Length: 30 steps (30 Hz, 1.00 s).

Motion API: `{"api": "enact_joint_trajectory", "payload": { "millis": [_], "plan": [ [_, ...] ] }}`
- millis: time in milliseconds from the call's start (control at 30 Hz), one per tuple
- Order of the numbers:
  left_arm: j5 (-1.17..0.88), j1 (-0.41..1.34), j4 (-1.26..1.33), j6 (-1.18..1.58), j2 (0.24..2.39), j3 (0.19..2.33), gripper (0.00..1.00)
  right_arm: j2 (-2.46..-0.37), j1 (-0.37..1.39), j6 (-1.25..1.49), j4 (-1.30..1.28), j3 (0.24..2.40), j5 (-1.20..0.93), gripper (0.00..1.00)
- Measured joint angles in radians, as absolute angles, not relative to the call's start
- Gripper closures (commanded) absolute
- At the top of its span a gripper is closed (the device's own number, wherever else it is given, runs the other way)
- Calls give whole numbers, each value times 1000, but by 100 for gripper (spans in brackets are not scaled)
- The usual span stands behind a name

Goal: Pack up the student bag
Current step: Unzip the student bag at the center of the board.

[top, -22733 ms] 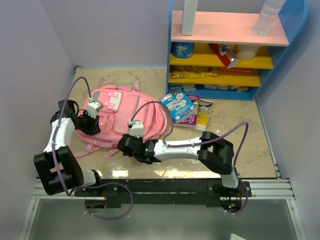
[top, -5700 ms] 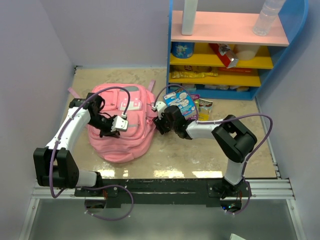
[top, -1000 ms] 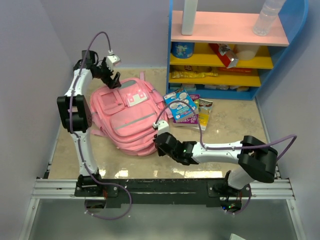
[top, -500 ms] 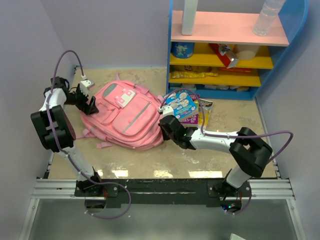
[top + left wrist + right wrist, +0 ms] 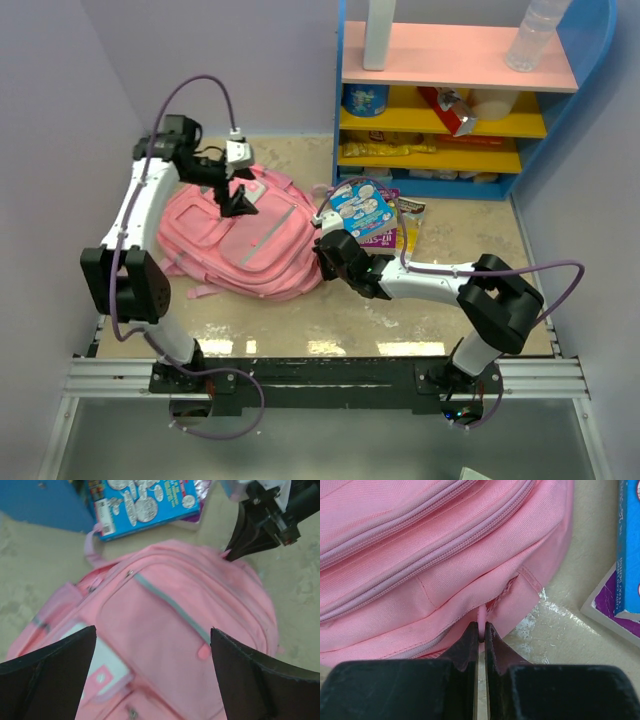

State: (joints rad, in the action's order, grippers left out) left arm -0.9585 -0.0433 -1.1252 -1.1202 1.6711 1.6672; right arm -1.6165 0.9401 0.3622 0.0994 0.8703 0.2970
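Top view: we see the student bag [image 5: 250, 245], a big pink backpack, lying flat on the beige table [image 5: 470, 225], left of centre, w/ its right edge near a blue picture book [image 5: 358, 208]. The left gripper [image 5: 240, 203] hangs over the bag's far part, jaws spread wide, holding nothing. The right gripper [image 5: 322, 248] sits low at the bag's right edge. A blue-and-yellow shelf unit [image 5: 450, 120] stands at back right. Left wrist view: we look down btwn two wide-apart black fingers [image 5: 47, 672] onto the bag's front, w/ a grey strip running diagonally across it. The right gripper shows at top right, its tip touching the bag's edge, and the blue book lies along the top. Right wrist view: the two black fingers are pressed together, pinching a thin pink tab [image 5: 481, 614] at the bag's lower seam. The book's corner shows at the right edge.
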Motion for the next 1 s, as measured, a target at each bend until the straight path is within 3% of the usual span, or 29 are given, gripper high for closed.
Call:
{"api": "enact_joint_trajectory", "payload": {
  "millis": [100,300,700,1000],
  "plan": [
    [-993,65,-1098,-1093,1751,1664,0,-1617,940,361,104,870,294,100],
    [-973,107,-985,-983,1951,1660,0,-1617,935,361,107,870,288,100],
    [-964,185,-899,-1085,1901,1583,0,-1632,920,362,139,870,252,100],
    [-955,226,-1131,-1329,2144,1922,0,-1633,915,357,149,870,228,100]
  ]
}}
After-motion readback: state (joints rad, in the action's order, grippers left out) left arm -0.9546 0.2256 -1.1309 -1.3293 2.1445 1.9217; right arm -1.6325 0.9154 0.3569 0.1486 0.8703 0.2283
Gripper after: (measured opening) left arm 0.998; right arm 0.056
